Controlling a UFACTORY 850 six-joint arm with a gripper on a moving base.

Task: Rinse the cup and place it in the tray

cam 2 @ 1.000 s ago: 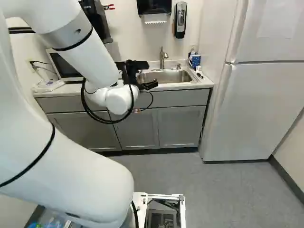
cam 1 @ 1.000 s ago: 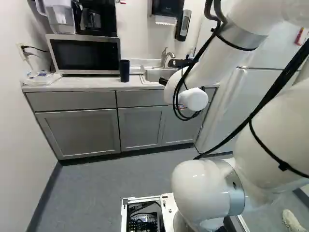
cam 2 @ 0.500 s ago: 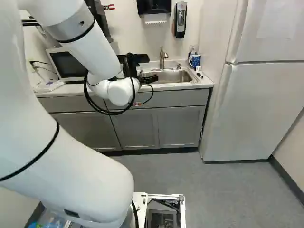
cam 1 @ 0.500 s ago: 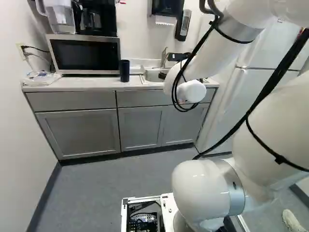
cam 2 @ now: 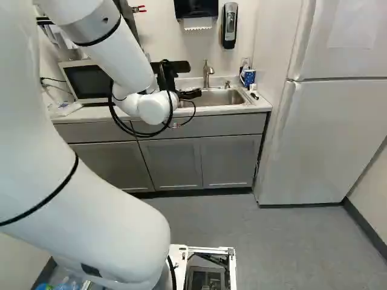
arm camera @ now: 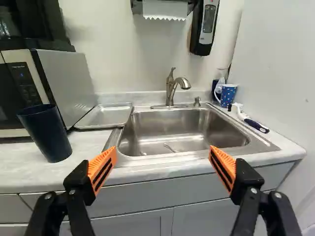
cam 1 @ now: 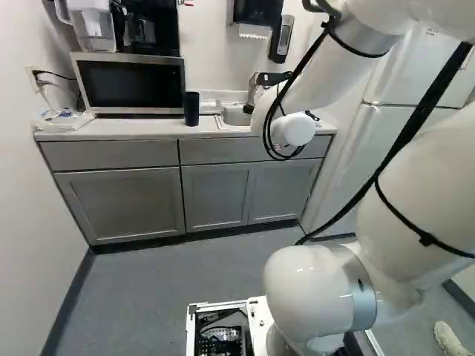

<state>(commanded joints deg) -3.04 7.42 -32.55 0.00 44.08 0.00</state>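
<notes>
The gripper (arm camera: 162, 164) is wide open, holding nothing. The dark blue cup (arm camera: 45, 132) stands on the pale counter (arm camera: 88, 143) before the microwave (arm camera: 69, 81); a metal tray (arm camera: 104, 116) lies between microwave and sink (arm camera: 172, 129).

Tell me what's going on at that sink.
The robot's gripper is open and empty, facing the sink. Nothing is being rinsed: the dark cup stands on the counter by the microwave, the tray lies between microwave and sink, and a spotted mug stands beyond the sink.
</notes>
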